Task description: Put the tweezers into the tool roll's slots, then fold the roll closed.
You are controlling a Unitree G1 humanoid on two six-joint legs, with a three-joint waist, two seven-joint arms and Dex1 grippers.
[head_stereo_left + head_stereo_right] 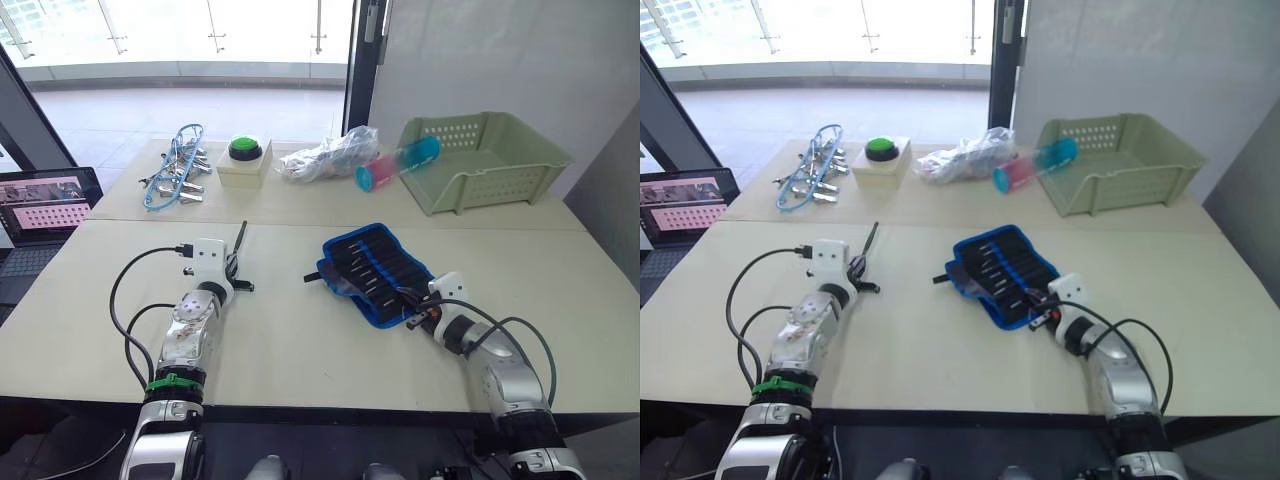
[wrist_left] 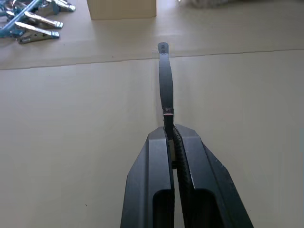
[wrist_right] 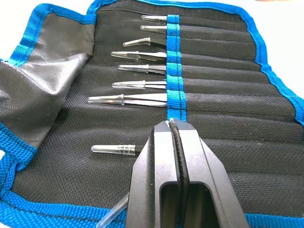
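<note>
The tool roll (image 3: 61,118) lies unrolled on the pale counter (image 1: 300,350), coarse black woven fabric edged in bright blue webbing. Slim tweezers (image 3: 137,99) with clear tip caps sit in its slots (image 3: 228,102). The right hand (image 3: 171,124) hovers over it, pinched together. The left hand (image 2: 170,130) grips 1 dark tweezer (image 2: 165,80).

Beige table (image 1: 300,330), glass doors (image 1: 200,30), grey wall (image 1: 500,60)
</note>
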